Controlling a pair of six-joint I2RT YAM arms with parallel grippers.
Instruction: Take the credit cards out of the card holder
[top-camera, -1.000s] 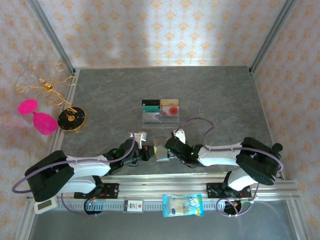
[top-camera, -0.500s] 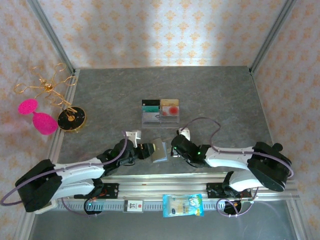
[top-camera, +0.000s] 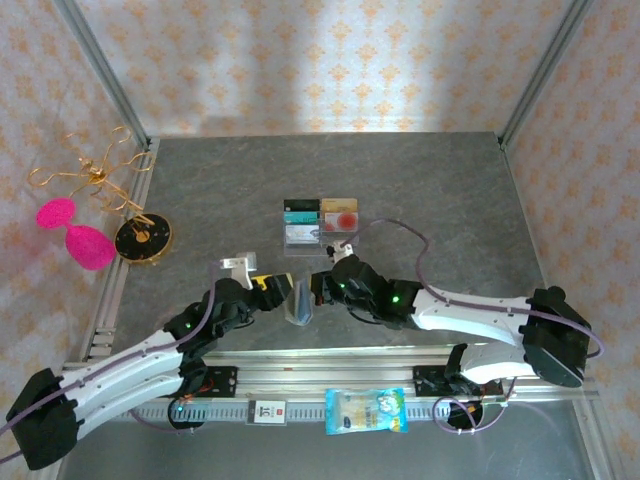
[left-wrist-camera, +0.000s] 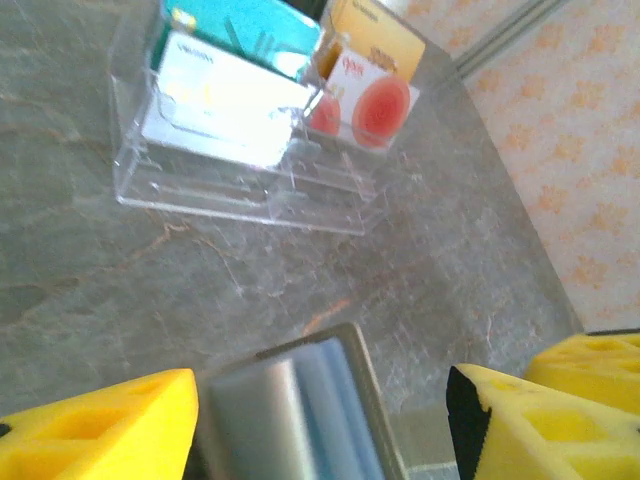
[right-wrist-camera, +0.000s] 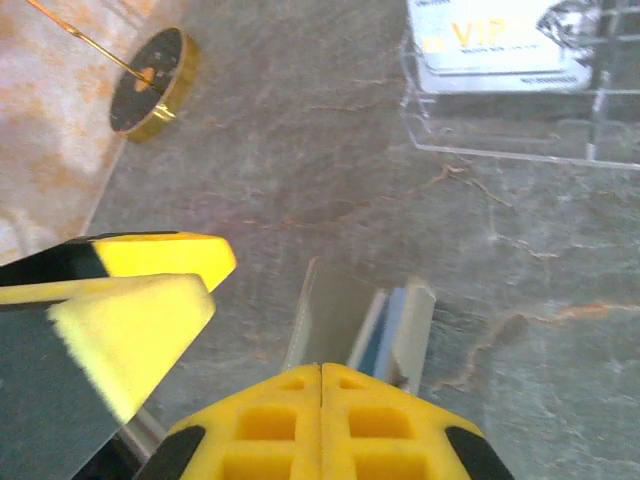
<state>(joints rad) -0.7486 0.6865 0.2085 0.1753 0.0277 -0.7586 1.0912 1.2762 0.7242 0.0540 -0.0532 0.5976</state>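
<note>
The card holder (top-camera: 298, 300) is held on edge, partly open, a little in front of the clear tray. A blue card (right-wrist-camera: 385, 330) shows between its pale covers. My right gripper (top-camera: 322, 287) is shut at the holder's right side. In the right wrist view one cover (right-wrist-camera: 330, 310) runs down into the seam of that gripper (right-wrist-camera: 320, 375). My left gripper (top-camera: 278, 290) is open around the holder (left-wrist-camera: 290, 420): the left finger (left-wrist-camera: 110, 425) is at its edge and the right finger (left-wrist-camera: 530, 420) stands apart. Several cards (left-wrist-camera: 220, 95) sit in the tray.
The clear acrylic tray (top-camera: 320, 238) stands mid-table, just beyond both grippers. A gold stand on a black round base (top-camera: 142, 238) and pink pieces (top-camera: 78, 235) are at the left wall. A snack packet (top-camera: 366, 410) lies on the near rail.
My left gripper has gone from shut to open and let go of the card holder. Both arms have carried the holder up and to the left.
</note>
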